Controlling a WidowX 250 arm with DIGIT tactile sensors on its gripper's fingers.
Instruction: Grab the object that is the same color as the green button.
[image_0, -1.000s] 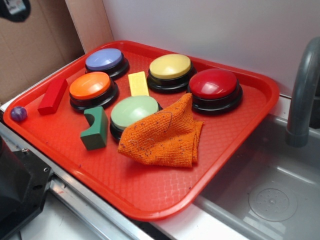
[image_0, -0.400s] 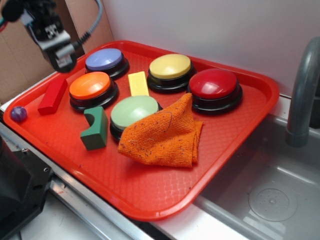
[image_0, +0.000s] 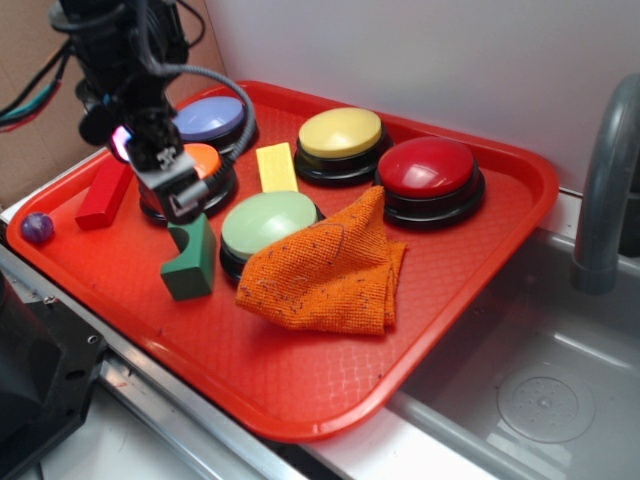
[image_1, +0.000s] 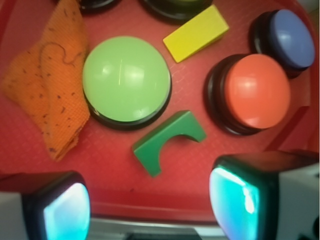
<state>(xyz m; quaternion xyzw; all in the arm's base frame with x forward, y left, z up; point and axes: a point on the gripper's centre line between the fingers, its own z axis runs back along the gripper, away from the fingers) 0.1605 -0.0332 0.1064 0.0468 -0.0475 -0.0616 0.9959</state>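
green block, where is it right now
In the exterior view the green block stands near the tray's front left, just left of the green button and in front of the orange button, with the claw above it.

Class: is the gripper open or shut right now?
Open: in the wrist view the gripper shows its fingers set apart, holding nothing.

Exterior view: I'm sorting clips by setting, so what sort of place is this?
Probably a toy kitchen sink setup: a grey basin with a faucet, a red tray beside it holding dome buttons, blocks and a cloth.
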